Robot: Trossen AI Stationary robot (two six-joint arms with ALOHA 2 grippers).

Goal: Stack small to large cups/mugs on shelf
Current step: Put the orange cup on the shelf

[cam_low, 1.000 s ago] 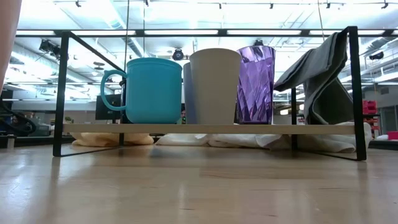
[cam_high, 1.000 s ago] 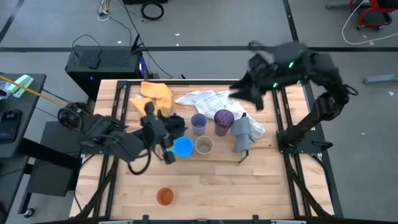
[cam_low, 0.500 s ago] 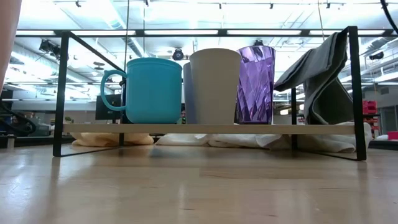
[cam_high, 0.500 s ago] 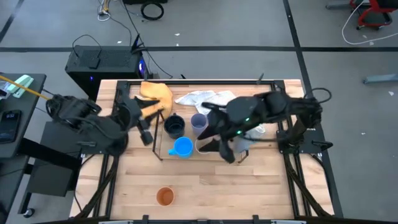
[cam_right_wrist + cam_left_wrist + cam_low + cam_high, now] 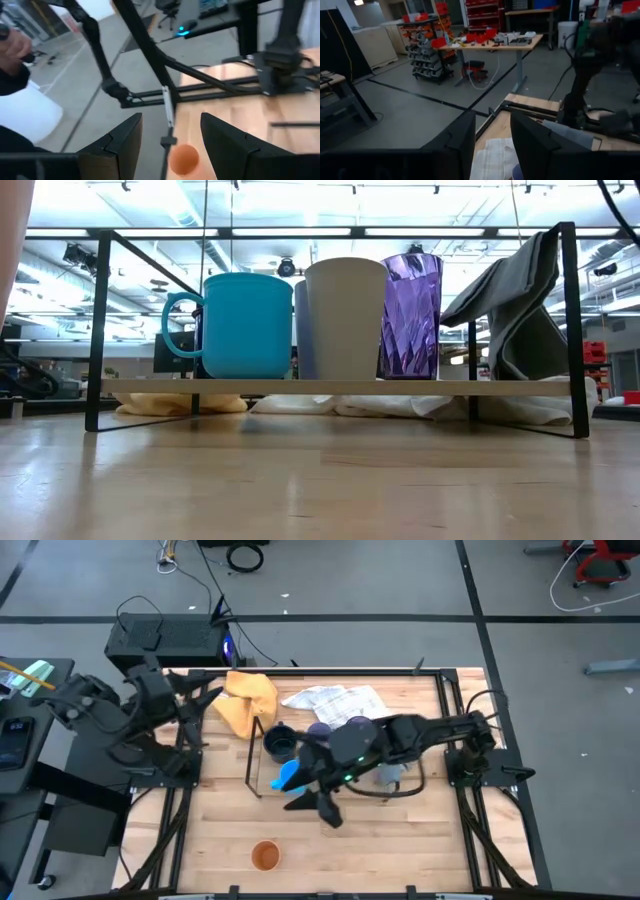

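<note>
Faceted glossy purple cup (image 5: 410,315), matt tan cup (image 5: 346,318), wooden table (image 5: 320,480).

A: How's the light?

B: Bright and even from above. In the low view, ceiling strip lights (image 5: 300,232) glare white behind the shelf (image 5: 340,387), so the cups stand partly backlit, and the wooden table (image 5: 300,480) close to the lens goes soft and shiny.

A: Any blur?

B: Yes, the right arm (image 5: 400,740) smears in the high view. Both wrist views are dimmer and hazy
</note>
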